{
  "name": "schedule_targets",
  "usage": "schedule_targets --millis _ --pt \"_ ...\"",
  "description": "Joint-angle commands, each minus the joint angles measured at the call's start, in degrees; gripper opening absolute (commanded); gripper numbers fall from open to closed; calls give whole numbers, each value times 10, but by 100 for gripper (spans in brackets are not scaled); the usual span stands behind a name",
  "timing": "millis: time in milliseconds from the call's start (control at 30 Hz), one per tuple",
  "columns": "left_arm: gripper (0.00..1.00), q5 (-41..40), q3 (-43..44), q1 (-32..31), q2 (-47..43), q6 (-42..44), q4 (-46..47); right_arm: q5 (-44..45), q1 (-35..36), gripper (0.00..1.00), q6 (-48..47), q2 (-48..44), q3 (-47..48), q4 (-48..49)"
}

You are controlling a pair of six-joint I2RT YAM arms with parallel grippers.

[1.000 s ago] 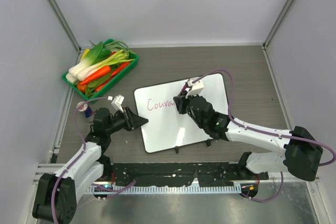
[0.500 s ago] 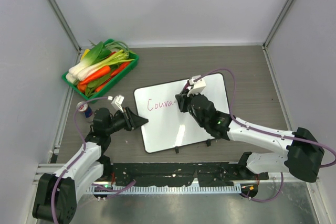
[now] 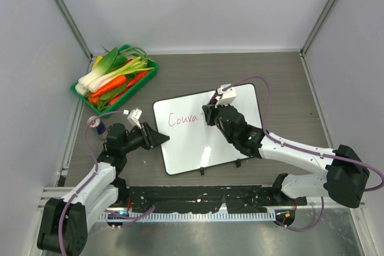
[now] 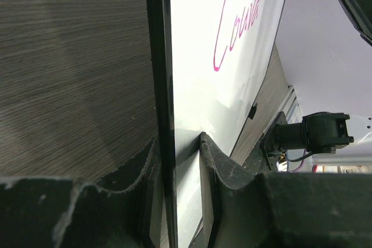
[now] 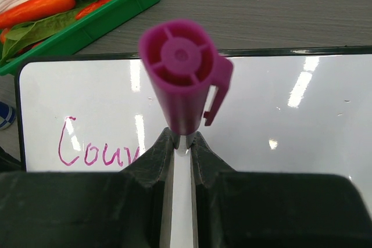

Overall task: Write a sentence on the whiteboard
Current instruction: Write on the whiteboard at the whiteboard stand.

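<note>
The whiteboard [image 3: 207, 142] sits slanted at the centre of the worktop [image 3: 198, 73], its clipped long edge nearest the arm bases. The left fingers [image 3: 158, 139] are clenched on its left frame edge. The right fingers [image 3: 209, 114] grasp an upright magenta marker [image 5: 185, 79], whose tip meets the board just right of the sentence [image 3: 182, 119], pink cursive reading "Couva". A green tray [image 5: 116, 15] of vegetables [image 3: 114, 73] sits far left.

Whiteboard [image 3: 198, 145] white, black frame; sentence [image 3: 182, 119] pink-magenta; marker [image 5: 183, 79] purple-magenta; tray [image 5: 122, 11] green; table [image 3: 282, 82] grey-brown woodgrain.
</note>
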Motion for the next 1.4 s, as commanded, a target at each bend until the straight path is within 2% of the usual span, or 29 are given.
schedule_targets --millis 0,367,667,1067,1367 --pt "0 -6 2 1 0 22 18 0 -2 1 -3 11 25 25" --pt "0 -5 2 1 4 22 21 -43 -3 2 0 1 8 11" --pt "0 -6 2 1 6 22 22 -44 -3 1 6 -19 -17 -1" --pt "0 -4 2 1 7 22 24 4 -5 1 4 -23 -19 4" --pt "0 -3 1 1 2 22 22 7 -8 2 4 -1 9 1"
